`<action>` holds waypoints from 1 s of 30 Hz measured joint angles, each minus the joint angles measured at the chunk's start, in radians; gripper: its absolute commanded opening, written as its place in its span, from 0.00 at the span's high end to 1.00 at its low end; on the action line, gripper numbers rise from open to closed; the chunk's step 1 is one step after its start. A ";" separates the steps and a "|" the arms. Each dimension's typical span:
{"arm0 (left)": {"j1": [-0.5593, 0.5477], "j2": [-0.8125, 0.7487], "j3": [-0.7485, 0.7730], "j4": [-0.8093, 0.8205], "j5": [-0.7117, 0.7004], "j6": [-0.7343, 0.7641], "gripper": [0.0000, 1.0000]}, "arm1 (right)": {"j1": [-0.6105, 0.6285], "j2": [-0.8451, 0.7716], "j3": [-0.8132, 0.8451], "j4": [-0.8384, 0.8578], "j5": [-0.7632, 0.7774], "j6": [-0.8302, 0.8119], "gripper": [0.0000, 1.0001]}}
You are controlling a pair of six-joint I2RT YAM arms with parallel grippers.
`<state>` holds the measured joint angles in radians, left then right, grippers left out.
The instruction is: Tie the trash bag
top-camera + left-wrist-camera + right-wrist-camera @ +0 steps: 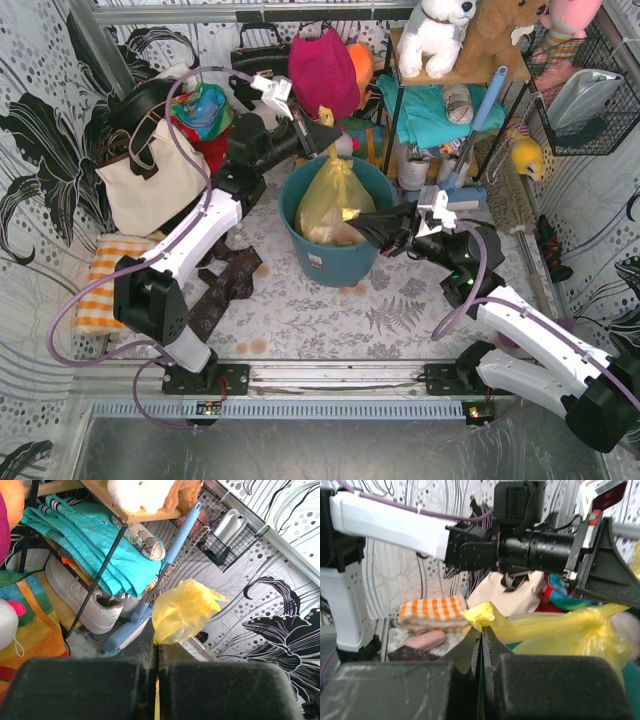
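Trash bag [335, 200] stands upright in the teal bin [335, 265] mid-table, its yellow plastic bulging above the rim. I have the left gripper [327, 135] clenched on a flap of the bag, pulled up over the bin's far side. On my left wrist camera, the plastic fans out past the closed fingers. The right gripper [352, 216] is clamped on a second flap at the bag's right side, just above the rim.
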<state>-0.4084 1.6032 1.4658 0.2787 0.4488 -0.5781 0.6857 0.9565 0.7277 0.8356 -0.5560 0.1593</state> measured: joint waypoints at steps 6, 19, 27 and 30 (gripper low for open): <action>0.000 0.056 -0.067 -0.005 0.005 -0.013 1.00 | 0.000 -0.040 -0.116 -0.046 0.005 0.016 1.00; 0.003 0.095 0.119 -0.078 0.005 -0.008 1.00 | 0.000 -0.033 0.096 -0.184 -0.111 -0.043 1.00; 0.004 0.090 0.044 -0.028 0.026 -0.014 1.00 | 0.000 -0.101 0.050 -0.242 -0.109 -0.108 0.62; 0.004 0.092 -0.012 -0.032 0.045 -0.024 1.00 | 0.000 -0.112 0.041 -0.311 -0.068 -0.201 0.40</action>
<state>-0.4046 1.6947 1.4536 0.2470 0.4938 -0.6025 0.6857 0.8444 0.7685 0.5243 -0.6239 -0.0418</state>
